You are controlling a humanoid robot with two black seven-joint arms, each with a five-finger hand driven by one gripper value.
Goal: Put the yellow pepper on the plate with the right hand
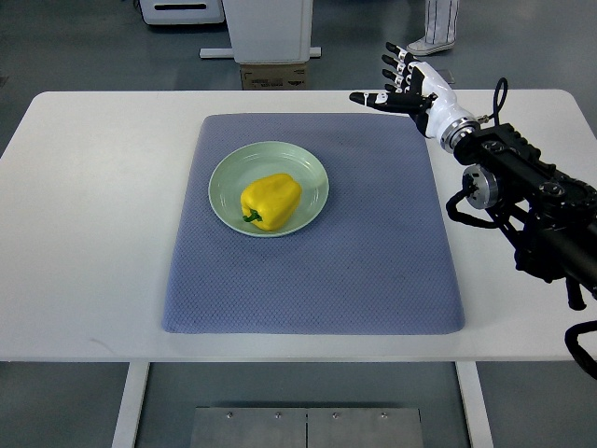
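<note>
The right hand (403, 78) hangs over the far right corner of the mat (373, 271), its fingers (395, 62) spread wide and holding nothing. The thumb sticks out sideways toward the left, and the other fingers point away past the table's far edge. Its black arm (532, 201) runs back to the right edge of the view, lying above the bare table (93, 233) on that side.

The pepper (270, 202) is well apart from the hand, down and to its left, closer to the robot's side. It lies on its side on the plate (312, 168), stem end turned toward the near edge, with the pale green rim showing all round it. The plate sits on the mat, left of the mat's middle, and nothing touches it but the pepper.

Beyond the hand, past the far edge of the table, a person's shoe (432, 42) and striped trouser legs show on the floor. Further left from there stands a white cabinet base (269, 33) with a cardboard box (273, 76) in front of it.
</note>
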